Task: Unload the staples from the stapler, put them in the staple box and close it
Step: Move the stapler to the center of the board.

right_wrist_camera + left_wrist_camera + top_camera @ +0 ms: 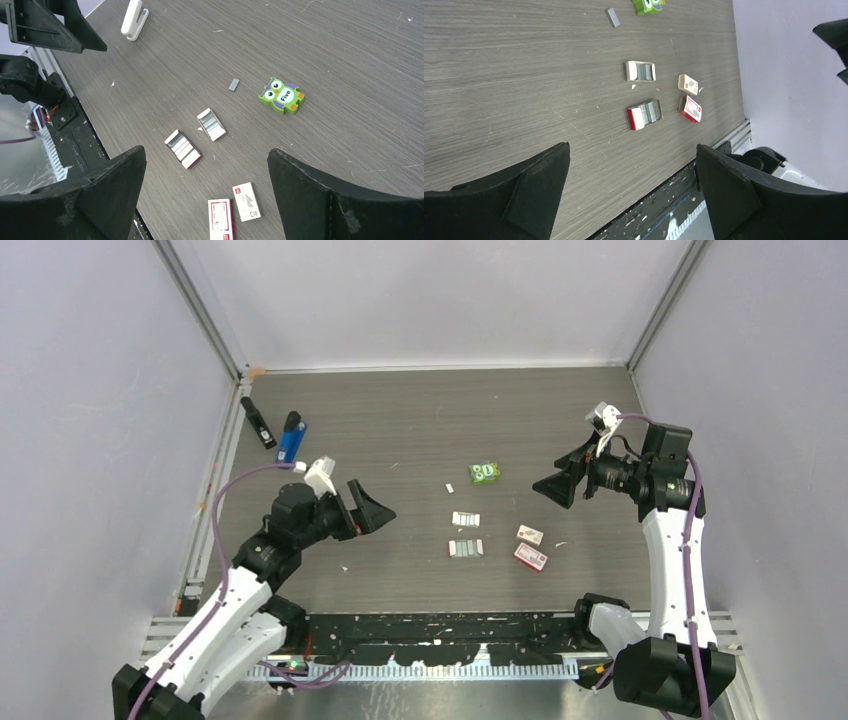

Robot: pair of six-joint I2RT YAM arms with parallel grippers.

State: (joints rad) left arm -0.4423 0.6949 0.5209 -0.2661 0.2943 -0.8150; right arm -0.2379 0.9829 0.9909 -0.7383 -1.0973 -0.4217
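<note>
Top external: staples (466, 548) near small boxes (531, 558)

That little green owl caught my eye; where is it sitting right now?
The green owl lies flat mid-table in the top view, right of a loose staple strip and beyond an open staple box.

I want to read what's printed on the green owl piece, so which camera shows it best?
The right wrist view: the green owl piece lies whole and close, its word Five legible. The left wrist view cuts it off at the top edge; the top view shows only a small green patch.
</note>
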